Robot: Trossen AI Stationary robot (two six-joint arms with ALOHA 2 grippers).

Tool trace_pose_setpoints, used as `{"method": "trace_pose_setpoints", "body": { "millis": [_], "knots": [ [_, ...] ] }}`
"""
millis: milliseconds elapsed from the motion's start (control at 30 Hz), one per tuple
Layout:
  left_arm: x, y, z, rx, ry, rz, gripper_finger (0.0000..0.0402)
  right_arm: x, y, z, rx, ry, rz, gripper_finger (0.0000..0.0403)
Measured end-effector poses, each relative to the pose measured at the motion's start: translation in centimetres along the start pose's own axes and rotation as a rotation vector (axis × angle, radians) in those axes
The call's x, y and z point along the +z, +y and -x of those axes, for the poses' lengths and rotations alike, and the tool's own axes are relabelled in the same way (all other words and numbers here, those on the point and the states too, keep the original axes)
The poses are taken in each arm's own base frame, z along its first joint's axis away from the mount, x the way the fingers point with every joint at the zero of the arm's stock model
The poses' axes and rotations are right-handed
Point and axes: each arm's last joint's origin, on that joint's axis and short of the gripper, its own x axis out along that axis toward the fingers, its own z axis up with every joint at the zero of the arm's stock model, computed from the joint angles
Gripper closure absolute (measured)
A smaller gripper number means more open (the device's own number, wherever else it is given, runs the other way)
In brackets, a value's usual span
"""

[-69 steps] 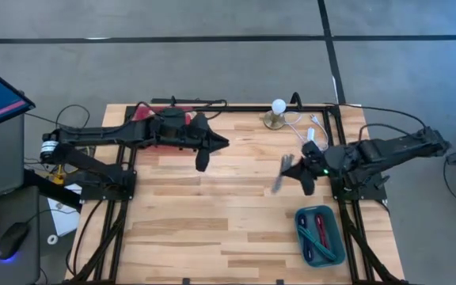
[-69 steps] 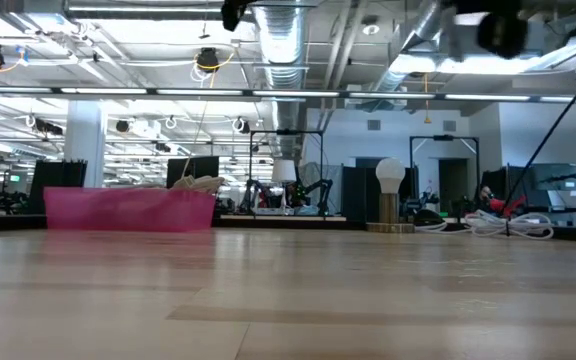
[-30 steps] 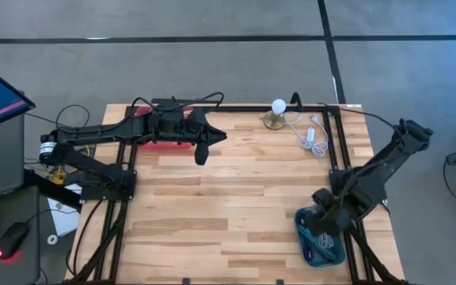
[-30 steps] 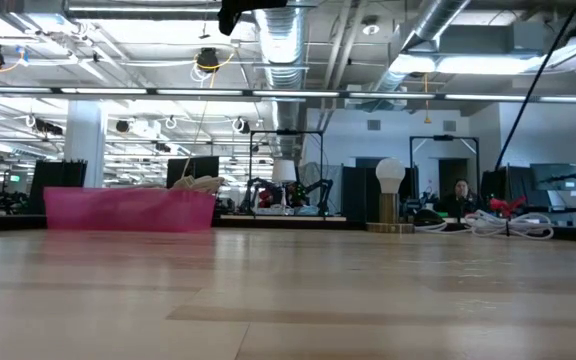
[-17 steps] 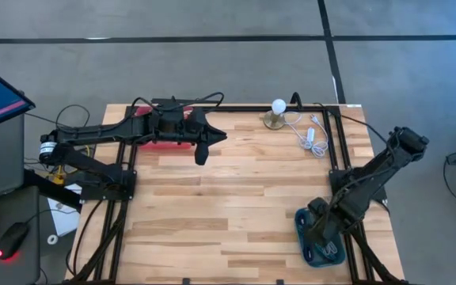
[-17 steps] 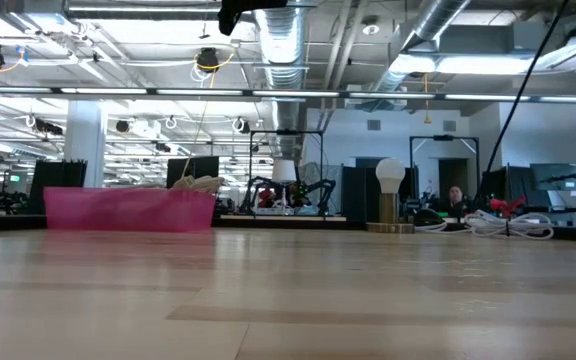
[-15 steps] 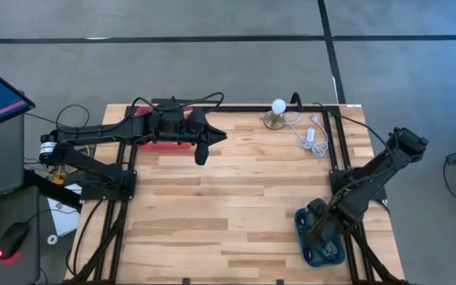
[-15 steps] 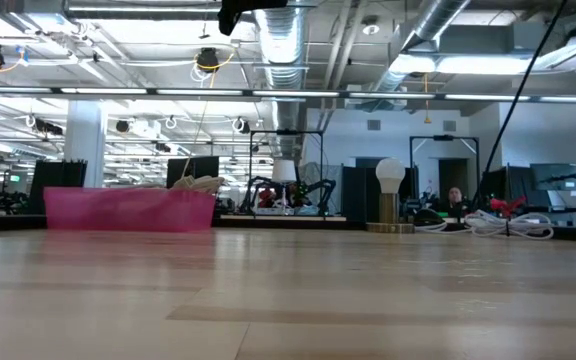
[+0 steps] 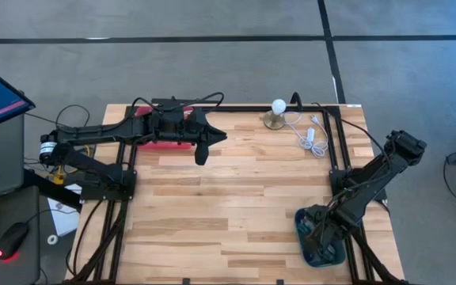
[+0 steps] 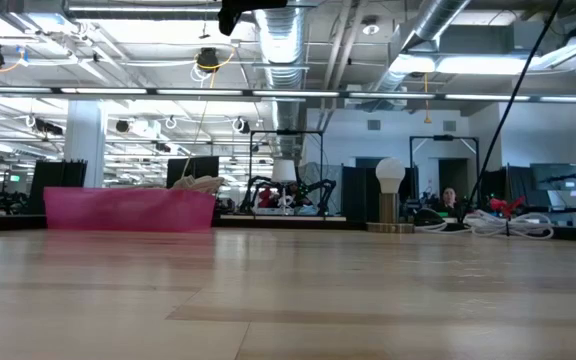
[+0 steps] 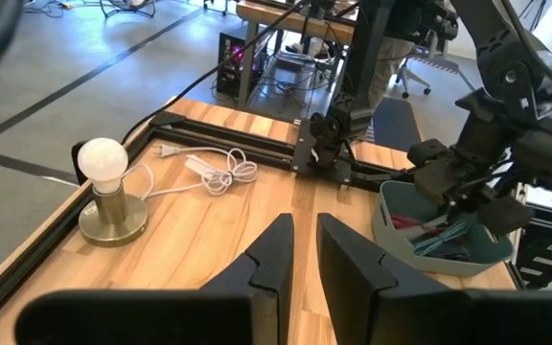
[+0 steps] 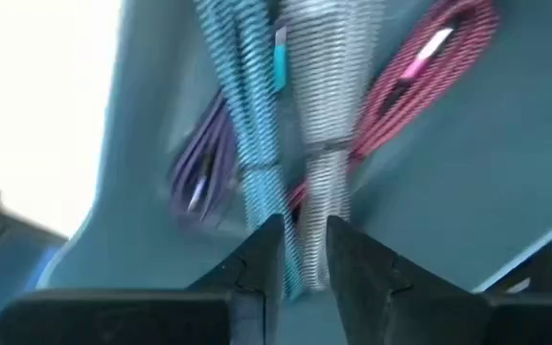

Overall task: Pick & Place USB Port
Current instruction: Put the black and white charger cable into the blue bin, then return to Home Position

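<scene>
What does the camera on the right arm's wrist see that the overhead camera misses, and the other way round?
Only the right wrist view shows the bundled cables apart: a silver cable, a light blue cable, a red cable and a purple one, with the right gripper close above the silver one.

Only the high view shows the whole table, the left gripper waiting near the pink bin, the lamp and the white cord.

Both show the teal tray with the right gripper inside it.

Our right gripper (image 9: 321,229) reaches low at the table's near right corner, fingers nearly closed. Left gripper (image 9: 202,153) hovers far left, fingers close together.
</scene>
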Motion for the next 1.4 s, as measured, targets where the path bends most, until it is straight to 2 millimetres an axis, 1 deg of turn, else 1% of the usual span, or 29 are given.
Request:
{"method": "trace_pose_setpoints", "body": {
  "millis": [200, 267, 333, 400, 500, 600, 667, 767, 833, 967, 1133, 1267, 1400],
  "knots": [
    [0.0, 0.0, 0.0, -0.001, 0.000, -0.004, 0.0353, -0.1, 0.1, 1.6, 0.125, 0.057, 0.140, 0.0329],
    [0.0, 0.0, 0.1, -0.001, -0.003, -0.006, 0.0353, 0.2, -0.1, 2.3, 0.162, 0.054, 0.160, 0.0330],
    [0.2, -0.1, 0.4, -0.002, -0.013, -0.037, 0.0353, 0.6, -0.4, 3.0, 0.195, 0.014, 0.175, 0.0332],
    [0.6, -0.1, 1.2, -0.003, -0.032, -0.077, 0.0353, 1.0, -0.6, 3.8, 0.246, -0.061, 0.206, 0.0334],
    [1.2, -0.3, 2.5, -0.004, -0.073, -0.134, 0.0353, 1.8, -0.9, 5.0, 0.314, -0.235, 0.267, 0.0337],
    [1.8, -0.4, 4.3, -0.004, -0.122, -0.187, 0.0353, 2.6, -1.0, 6.4, 0.389, -0.424, 0.343, 0.0339],
    [1.9, -0.5, 5.7, -0.004, -0.152, -0.196, 0.0353, 3.0, -1.2, 7.3, 0.429, -0.530, 0.388, 0.0340],
    [1.1, -0.5, 7.5, -0.004, -0.173, -0.198, 0.0353, 3.6, -1.6, 8.6, 0.461, -0.669, 0.453, 0.0340],
    [0.2, -0.4, 8.8, -0.004, -0.185, -0.198, 0.0353, 3.9, -2.1, 9.5, 0.472, -0.758, 0.482, 0.0340],
    [-2.0, -0.3, 11.4, -0.003, -0.215, -0.193, 0.0353, 4.3, -3.5, 11.2, 0.454, -0.947, 0.516, 0.0340],
    [-4.2, 0.0, 14.4, 0.062, -0.283, -0.142, 0.0353, 4.4, -5.3, 13.4, 0.434, -1.170, 0.561, 0.0340],
    [-5.2, 0.0, 16.6, 0.058, -0.347, -0.095, 0.0353, 4.3, -6.6, 14.9, 0.471, -1.284, 0.554, 0.0340],
    [-6.3, 0.1, 18.3, 0.053, -0.404, -0.085, 0.0353, 4.1, -7.8, 16.1, 0.469, -1.382, 0.554, 0.0340]
  ]
}}
